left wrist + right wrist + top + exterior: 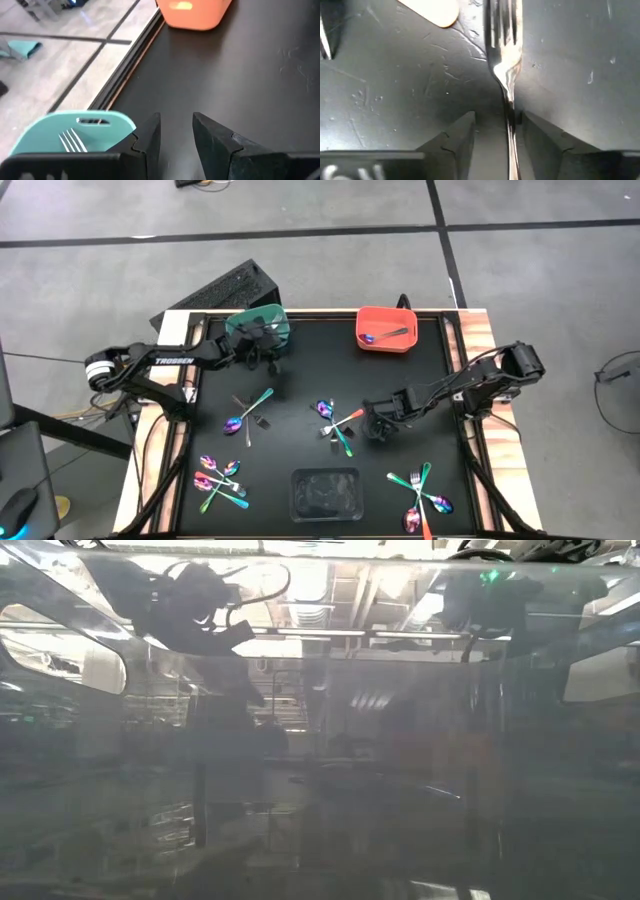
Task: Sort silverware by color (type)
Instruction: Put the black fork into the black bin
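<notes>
Straddling a fork [506, 45], right gripper [497, 132] jaws apart, not clamped.
Left gripper [176, 132] beside teal bin [75, 132], jaws narrow, empty.

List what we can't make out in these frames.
- Low view: a hazy, reflective sheet blocks the whole table; no cutlery or bins visible.
- Right wrist view: the fork runs between the right gripper fingers; its handle is cut off by the frame edge, colour unknown.
- High view: teal bin contents hidden by the left gripper.
- High view: clear tray contents too small to tell.
</notes>
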You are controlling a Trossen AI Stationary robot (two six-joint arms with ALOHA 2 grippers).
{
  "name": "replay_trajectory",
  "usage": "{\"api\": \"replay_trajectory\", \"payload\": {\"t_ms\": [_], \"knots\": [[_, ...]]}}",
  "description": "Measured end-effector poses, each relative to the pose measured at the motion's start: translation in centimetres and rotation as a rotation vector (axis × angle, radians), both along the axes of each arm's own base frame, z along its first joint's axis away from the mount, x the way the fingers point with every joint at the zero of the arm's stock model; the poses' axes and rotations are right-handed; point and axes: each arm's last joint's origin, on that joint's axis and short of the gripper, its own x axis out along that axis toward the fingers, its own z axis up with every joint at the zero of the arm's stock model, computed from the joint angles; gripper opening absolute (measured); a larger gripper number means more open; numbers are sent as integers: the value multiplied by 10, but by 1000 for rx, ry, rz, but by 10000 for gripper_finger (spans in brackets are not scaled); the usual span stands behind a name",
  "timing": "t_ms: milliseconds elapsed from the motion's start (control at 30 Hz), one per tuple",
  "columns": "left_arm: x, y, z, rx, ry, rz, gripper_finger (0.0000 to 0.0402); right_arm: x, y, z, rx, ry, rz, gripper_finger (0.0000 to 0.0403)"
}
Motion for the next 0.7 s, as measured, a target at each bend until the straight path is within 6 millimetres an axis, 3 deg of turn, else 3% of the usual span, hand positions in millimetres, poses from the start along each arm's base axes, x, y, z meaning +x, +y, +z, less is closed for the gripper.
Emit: {"api": "replay_trajectory", "payload": {"t_ms": [267,500,700], "knots": [[2,-7,-2,-25,7,-15,105,2,-6,0,-6,-2,39,18],[3,-16,-7,-76,52,-23,105,7,4,16,4,-56,65,6],[6,-34,-12,-130,104,-57,105,20,31,70,13,-303,104,5]]}}
